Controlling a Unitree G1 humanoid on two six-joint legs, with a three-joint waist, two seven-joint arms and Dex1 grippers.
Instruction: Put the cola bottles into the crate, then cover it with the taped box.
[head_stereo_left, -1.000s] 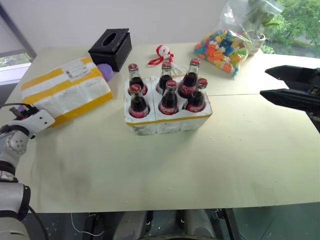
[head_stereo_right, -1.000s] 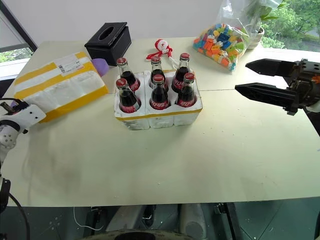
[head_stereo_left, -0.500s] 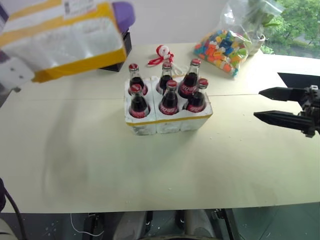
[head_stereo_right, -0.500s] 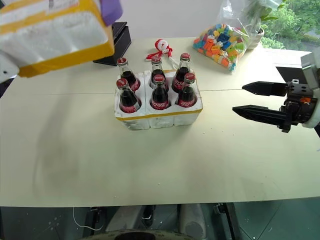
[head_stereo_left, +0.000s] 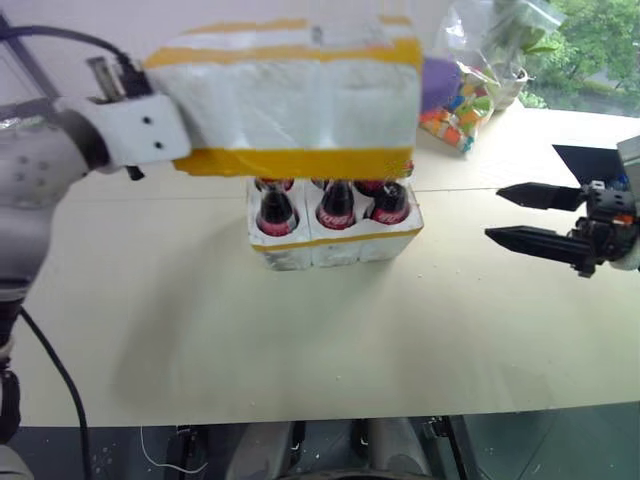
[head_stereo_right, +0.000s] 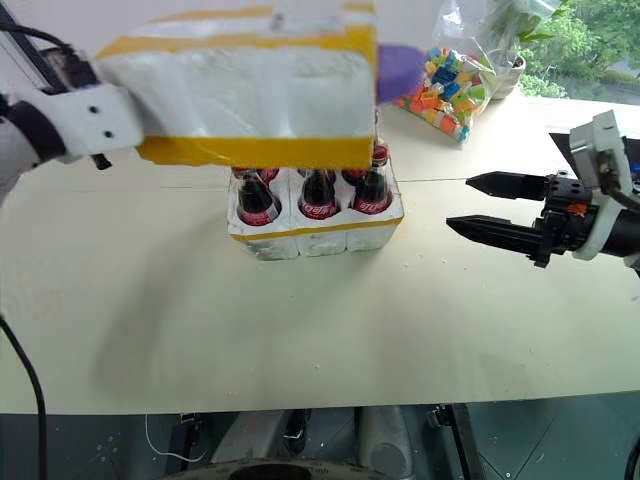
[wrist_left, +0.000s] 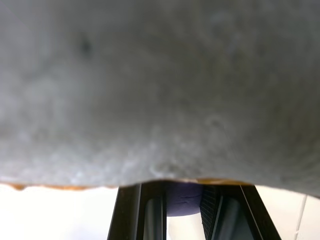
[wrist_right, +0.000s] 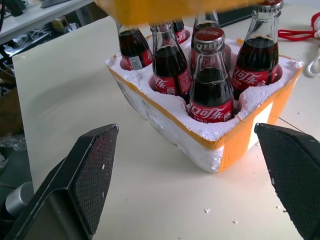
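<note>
1. holding the taped box (head_stereo_left: 290, 105) in the air above the cola bottles (wrist_right: 210, 85), the left claw (wrist_left: 170, 212) is closed on it.
2. bottles stand in the crate (head_stereo_left: 335, 240) on the surface (head_stereo_left: 300, 340).
3. right claw (head_stereo_right: 490, 207) is wide, beside the crate.

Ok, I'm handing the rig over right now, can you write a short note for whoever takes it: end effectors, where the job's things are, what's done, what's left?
Left end effector: shut on the taped box, holding it in the air above the crate.
Right end effector: open, holding nothing, off to the crate's right above the table.
Cola bottles: standing in the crate's wells at mid-table; the box hides some of them from the head camera.
Done: bottles loaded as far as can be seen, box picked up.
Left: line the box up over the bottles, lower it onto the crate, release.
</note>
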